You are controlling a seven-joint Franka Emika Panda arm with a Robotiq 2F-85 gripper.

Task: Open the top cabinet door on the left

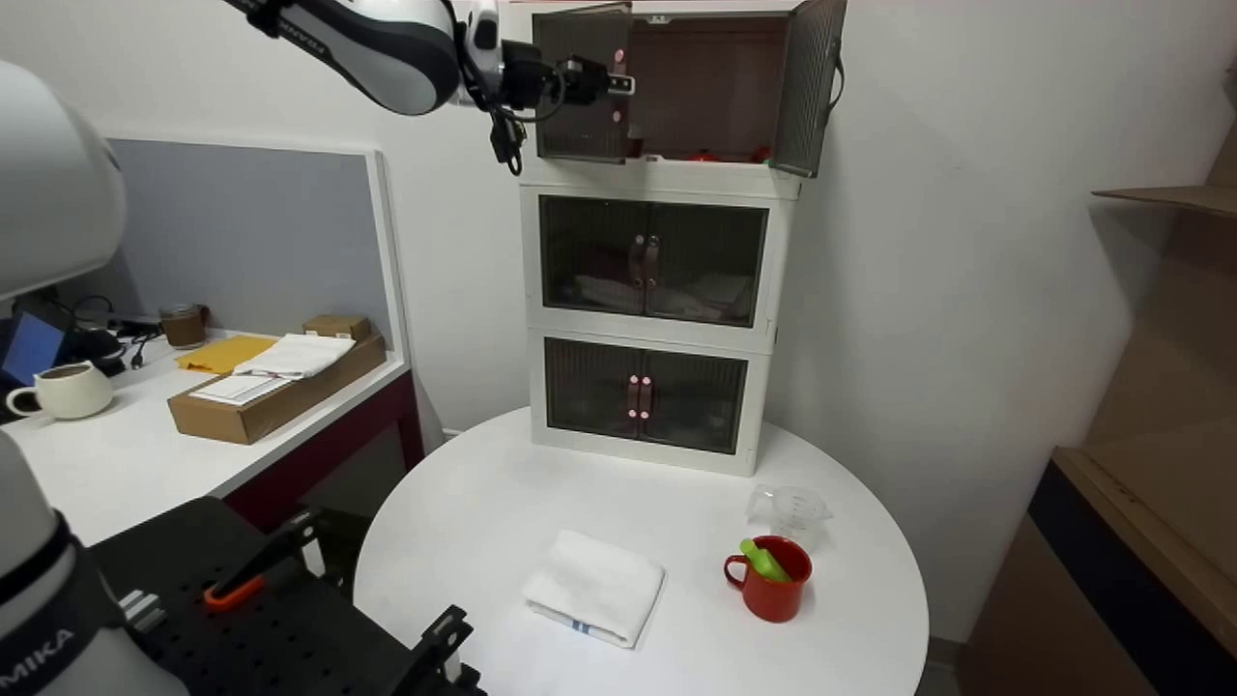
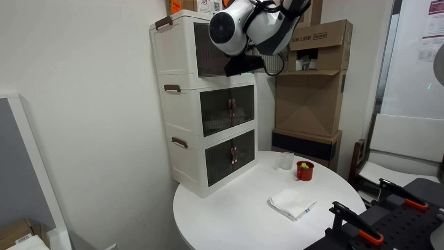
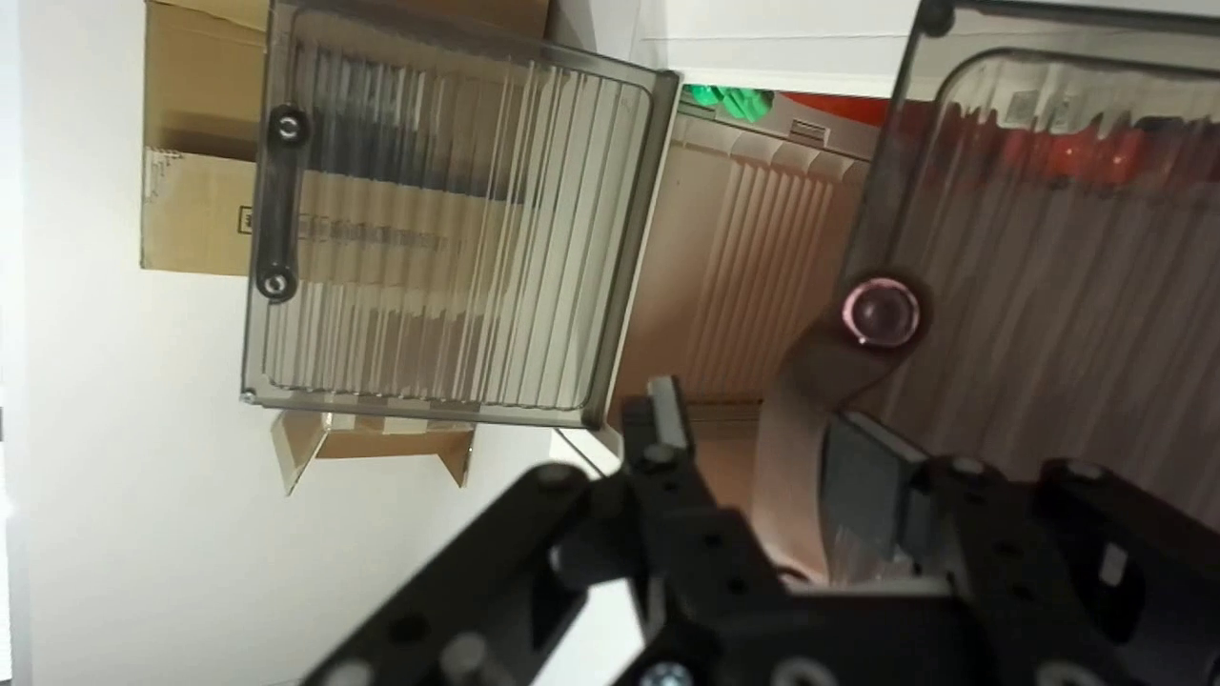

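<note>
The top left cabinet door, a dark tinted panel, shows in both exterior views [image 1: 575, 130] [image 2: 208, 62] and at the right of the wrist view [image 3: 1039, 372]. It looks slightly ajar, its free edge a little out from the white cabinet [image 1: 667, 176]. Its brown strap handle [image 3: 791, 476] stands between my gripper's fingers, close to the right finger in the wrist view. My gripper [image 3: 762, 438] is open around the handle, with a gap at the left finger. In an exterior view the gripper [image 1: 621, 85] is at the door's free edge. The arm partly hides the door.
The matching right door [image 1: 812, 87] stands swung wide open. Lower cabinet doors [image 1: 652, 256] are shut. A white towel [image 1: 594, 588], a red mug [image 1: 778, 580] and a clear measuring cup [image 1: 797, 510] are on the round table [image 1: 464, 503]. Cardboard boxes [image 2: 305, 104] stand beyond the cabinet.
</note>
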